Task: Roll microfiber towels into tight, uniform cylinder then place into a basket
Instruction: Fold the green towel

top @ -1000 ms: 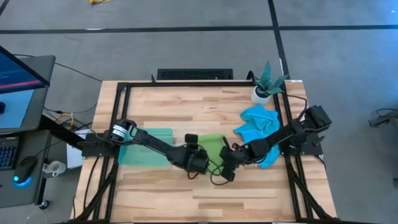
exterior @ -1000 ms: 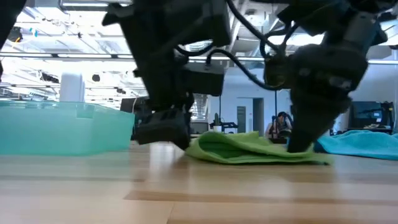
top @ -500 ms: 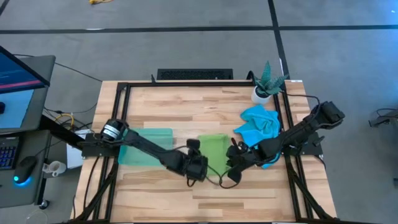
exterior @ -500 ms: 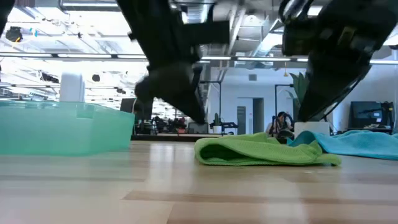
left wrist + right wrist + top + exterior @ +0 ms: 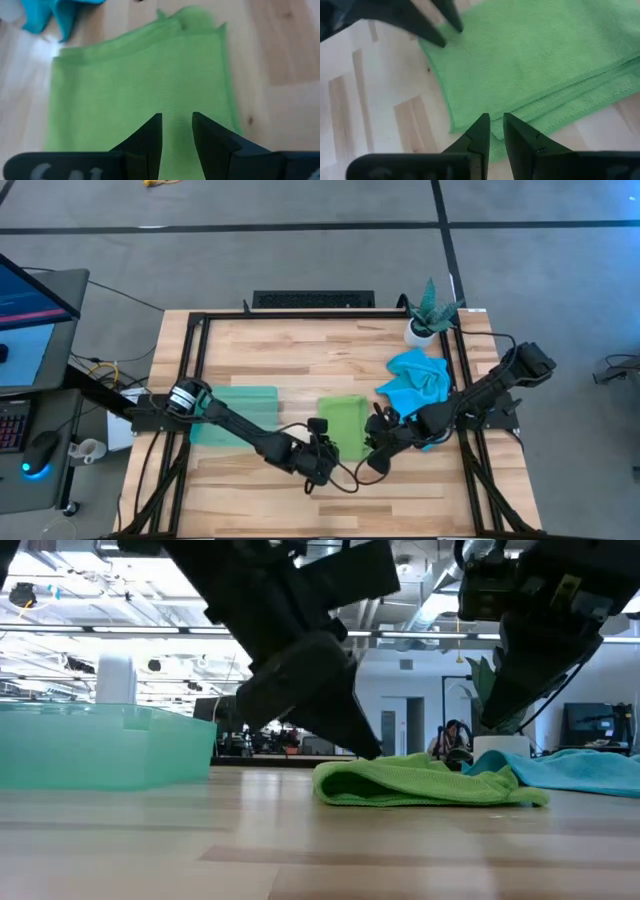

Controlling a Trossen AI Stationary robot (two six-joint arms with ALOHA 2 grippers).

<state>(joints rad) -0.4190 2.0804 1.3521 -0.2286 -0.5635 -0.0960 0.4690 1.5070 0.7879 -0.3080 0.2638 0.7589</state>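
High view: folded lime green towel (image 5: 343, 423) lay flat mid-worktop (image 5: 300, 350), between teal basket (image 5: 232, 416) and crumpled blue towel (image 5: 415, 380); left gripper (image 5: 318, 462) and right gripper (image 5: 376, 454) hovered at its near corners.
Low view: green towel (image 5: 425, 782) lay by the blue towel, basket (image 5: 100, 745) apart.
Wrist views: left fingers (image 5: 150, 137) and right fingers (image 5: 479, 135) stood narrowly parted, pinching nothing.

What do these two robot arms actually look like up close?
Both arms are slim, dark and jointed, with black cables looping along them. The left arm has a silver, ringed cylinder near its base. Each ends in a gripper, left gripper and right gripper, with two flat, black, tapering fingers.
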